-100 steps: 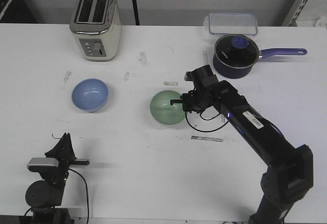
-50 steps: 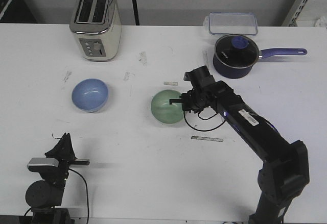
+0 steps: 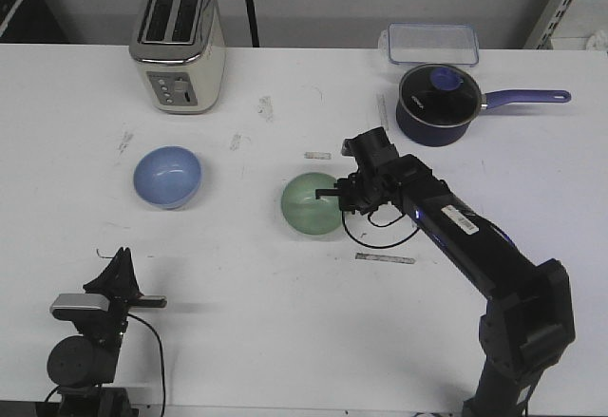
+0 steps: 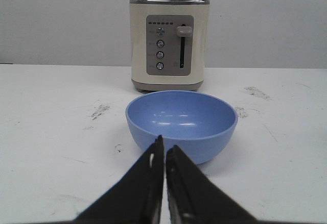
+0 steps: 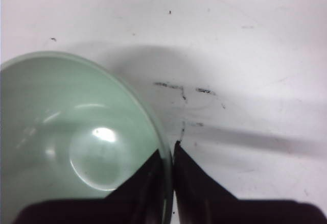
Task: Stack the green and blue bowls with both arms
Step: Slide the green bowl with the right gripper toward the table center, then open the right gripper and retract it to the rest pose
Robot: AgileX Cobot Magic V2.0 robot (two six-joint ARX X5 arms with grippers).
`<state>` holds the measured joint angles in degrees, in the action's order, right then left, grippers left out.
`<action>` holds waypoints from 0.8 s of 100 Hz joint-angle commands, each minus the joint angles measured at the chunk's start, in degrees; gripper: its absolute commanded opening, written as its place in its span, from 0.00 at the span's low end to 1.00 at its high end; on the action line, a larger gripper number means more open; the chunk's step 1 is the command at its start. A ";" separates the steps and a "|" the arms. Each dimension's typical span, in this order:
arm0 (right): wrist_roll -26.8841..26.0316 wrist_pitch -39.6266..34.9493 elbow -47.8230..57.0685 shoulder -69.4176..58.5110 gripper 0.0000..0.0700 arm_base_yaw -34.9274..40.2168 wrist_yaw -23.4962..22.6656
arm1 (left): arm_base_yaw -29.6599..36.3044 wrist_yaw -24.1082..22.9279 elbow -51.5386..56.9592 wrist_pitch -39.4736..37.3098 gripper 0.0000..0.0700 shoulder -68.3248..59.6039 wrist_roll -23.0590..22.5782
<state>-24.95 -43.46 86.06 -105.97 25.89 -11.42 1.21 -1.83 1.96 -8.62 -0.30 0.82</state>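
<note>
Mid-table, your right gripper (image 3: 334,192) pinches the right-hand rim of the green bowl (image 3: 310,204), one finger inside the wall and one outside, as the right wrist view shows with the two dark fingers (image 5: 153,183) closed tight on the thin edge of the bowl. The bowl sits at the centre of the front frame, on the white table (image 3: 285,322); whether its base is off the surface cannot be told. The blue bowl (image 3: 167,176) rests well apart at centre left, below the toaster (image 3: 178,45) in the upper left. Your left gripper (image 4: 164,155) is parked at the lower left of the front frame, its fingers pressed together on nothing, aimed at the blue bowl but short of it. To do this step well, keep the pinch firm and the rim level as you carry, since a glossy bowl held by one edge is likely to swing or slip. Travel left and clear the blue rim before lowering. The saucepan (image 3: 437,104) and the lidded container (image 3: 432,43) in the upper right are out of your way.
</note>
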 commanded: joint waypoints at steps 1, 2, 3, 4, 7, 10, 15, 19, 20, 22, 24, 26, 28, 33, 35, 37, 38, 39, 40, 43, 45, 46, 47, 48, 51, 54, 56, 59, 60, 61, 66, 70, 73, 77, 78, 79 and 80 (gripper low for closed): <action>-0.13 0.94 0.76 -1.16 0.01 0.85 -1.22 | 0.02 -0.31 -1.29 -0.87 0.00 0.11 0.26; -0.13 1.03 0.76 -1.18 0.01 0.94 -1.31 | 0.02 -0.33 -1.29 -0.85 0.00 0.11 0.26; -0.13 1.07 0.76 -1.16 0.01 1.01 -1.33 | 0.02 -0.33 -1.29 -0.87 0.00 0.11 0.26; -0.13 1.09 0.76 -1.16 0.01 1.03 -1.36 | 0.02 -0.33 -1.29 -0.85 0.00 0.11 0.28; -0.15 1.14 0.76 -1.16 0.01 1.25 -1.16 | 0.02 -0.33 -1.29 -0.85 0.00 0.11 0.26; -0.15 1.11 0.76 -1.16 0.01 1.31 -1.05 | 0.02 -0.33 -1.29 -0.85 0.00 0.11 0.26; -0.17 1.05 0.76 -1.16 0.02 1.53 -0.94 | 0.02 -0.33 -1.29 -0.87 0.00 0.11 0.26; -0.17 1.03 0.76 -1.16 0.02 1.55 -0.98 | 0.02 -0.33 -1.29 -0.85 0.00 0.11 0.26; -0.17 1.03 0.76 -1.16 0.02 1.55 -0.96 | 0.02 -0.33 -1.29 -0.85 0.00 0.11 0.28; -0.17 1.03 0.76 -1.16 0.02 1.55 -0.94 | 0.02 -0.33 -1.29 -0.85 0.00 0.11 0.26; -0.20 1.01 0.76 -1.16 0.02 1.55 -0.90 | 0.02 -0.31 -1.29 -0.85 0.00 0.11 0.26; -0.24 0.98 0.76 -1.18 0.02 1.55 -0.79 | 0.02 -0.33 -1.29 -0.85 0.00 0.11 0.26; -0.28 0.92 0.76 -1.16 0.02 1.55 -0.61 | 0.02 -0.33 -1.29 -0.87 0.00 0.11 0.26; -0.31 0.79 0.76 -1.16 0.03 1.55 -0.55 | 0.02 -0.33 -1.29 -0.87 0.00 0.11 0.26; -0.28 0.70 0.76 -1.16 0.04 1.55 -0.55 | 0.02 -0.33 -1.29 -0.85 0.00 0.11 0.26; -0.28 0.68 0.76 -1.18 0.05 1.55 -0.55 | 0.02 -0.33 -1.29 -0.85 0.00 0.11 0.26; -0.31 0.63 0.76 -1.16 0.06 1.55 -0.55 | 0.02 -0.33 -1.29 -0.85 0.00 0.11 0.26; -0.31 0.63 0.76 -1.16 0.08 1.55 -0.55 | 0.02 -0.33 -1.29 -0.87 0.00 0.11 0.26; -0.28 0.61 0.76 -1.16 0.09 1.55 -0.55 | 0.02 -0.33 -1.29 -0.87 0.00 0.11 0.26; -0.28 0.59 0.76 -1.16 0.14 1.55 -0.55 | 0.02 -0.33 -1.29 -0.85 0.00 0.11 0.28; -0.28 0.59 0.76 -1.18 0.17 1.55 -0.55 | 0.02 -0.33 -1.29 -0.87 0.00 0.11 0.26; -0.28 0.61 0.76 -1.16 0.18 1.55 -0.55 | 0.02 -0.33 -1.29 -0.85 0.00 0.11 0.26; -0.31 0.61 0.76 -1.16 0.20 1.55 -0.55 | 0.02 -0.33 -1.29 -0.87 0.00 0.11 0.28; -0.28 0.61 0.76 -1.16 0.21 1.55 -0.55 | 0.02 -0.33 -1.29 -0.85 0.00 0.11 0.26; -0.28 0.61 0.76 -1.16 0.24 1.55 -0.55 | 0.02 -0.33 -1.29 -0.85 0.00 0.11 0.26; -0.28 0.61 0.76 -1.18 0.25 1.55 -0.55 | 0.02 -0.33 -1.29 -0.85 0.00 0.11 0.26; -0.28 0.61 0.76 -1.16 0.26 1.55 -0.57 | 0.02 -0.33 -1.29 -0.85 0.00 0.11 0.26; -0.28 0.63 0.76 -1.16 0.28 1.55 -0.57 | 0.02 -0.33 -1.29 -0.85 0.00 0.11 0.26; -0.28 0.63 0.76 -1.16 0.28 1.55 -0.55 | 0.02 -0.33 -1.29 -0.87 0.00 0.11 0.26; -0.28 0.63 0.76 -1.16 0.29 1.55 -0.55 | 0.02 -0.33 -1.29 -0.85 0.00 0.11 0.26; -0.28 0.76 0.76 -1.07 0.34 1.60 -0.55 | 0.02 -0.33 -1.29 -0.85 0.00 0.11 0.26; -0.28 0.90 0.76 -0.79 0.42 1.60 -0.55 | 0.02 -0.33 -1.29 -0.85 0.00 0.11 0.26; -0.28 0.96 0.76 -0.42 0.48 1.60 -0.55 | 0.02 -0.33 -1.29 -0.85 0.00 0.11 0.26; -0.28 1.14 0.76 0.22 0.56 1.60 -0.52 | 0.02 -0.33 -1.29 -0.85 0.00 0.11 0.28; -0.28 1.18 0.76 0.37 0.58 1.57 -0.50 | 0.02 -0.33 -1.29 -0.85 0.00 0.11 0.26; -0.28 1.25 0.76 0.55 0.60 1.57 -0.48 | 0.02 -0.33 -1.29 -0.85 0.00 0.11 0.26; -0.26 1.33 0.76 0.72 0.61 1.57 -0.44 | 0.02 -0.33 -1.29 -0.85 0.00 0.11 0.26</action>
<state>-24.95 -42.89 86.06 -105.89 27.00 -11.99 1.21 -1.83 1.96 -8.62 -0.30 0.80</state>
